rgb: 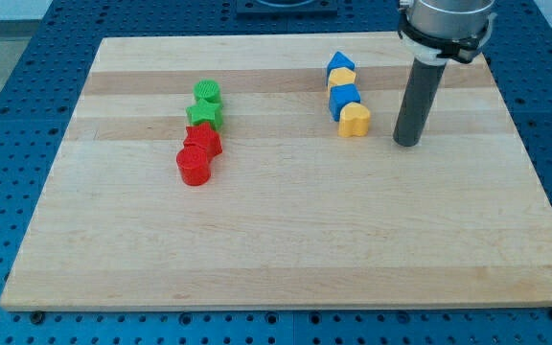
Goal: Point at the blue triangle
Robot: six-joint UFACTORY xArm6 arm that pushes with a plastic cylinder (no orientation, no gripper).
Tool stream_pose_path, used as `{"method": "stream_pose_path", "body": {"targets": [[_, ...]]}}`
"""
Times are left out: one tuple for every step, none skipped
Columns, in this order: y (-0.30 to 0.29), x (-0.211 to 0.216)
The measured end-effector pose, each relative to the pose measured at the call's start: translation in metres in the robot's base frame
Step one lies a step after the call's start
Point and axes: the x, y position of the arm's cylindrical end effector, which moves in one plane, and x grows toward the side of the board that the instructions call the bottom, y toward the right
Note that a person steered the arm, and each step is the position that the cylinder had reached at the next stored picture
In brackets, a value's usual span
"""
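Note:
The blue triangle (340, 62) lies at the top of a short column of blocks in the upper right of the board. Below it come a yellow block (341, 79), a blue cube (344, 98) and a yellow heart (355, 120). My rod comes down from the view's top right, and my tip (407, 143) rests on the board to the right of the yellow heart, apart from it. The tip is lower right of the blue triangle and does not touch any block.
A second column stands left of centre: a green block (208, 93), a green star (204, 115), a red star (202, 141) and a red cylinder (194, 165). The wooden board (286, 249) lies on a blue perforated table.

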Motion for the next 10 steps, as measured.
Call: {"method": "stream_pose_path", "body": {"targets": [[0.001, -0.001], [0.008, -0.016], [0.008, -0.049], [0.008, -0.078], [0.008, -0.112], [0.007, -0.146], [-0.006, -0.166], [-0.029, -0.172], [-0.056, -0.170], [-0.075, -0.164]]}}
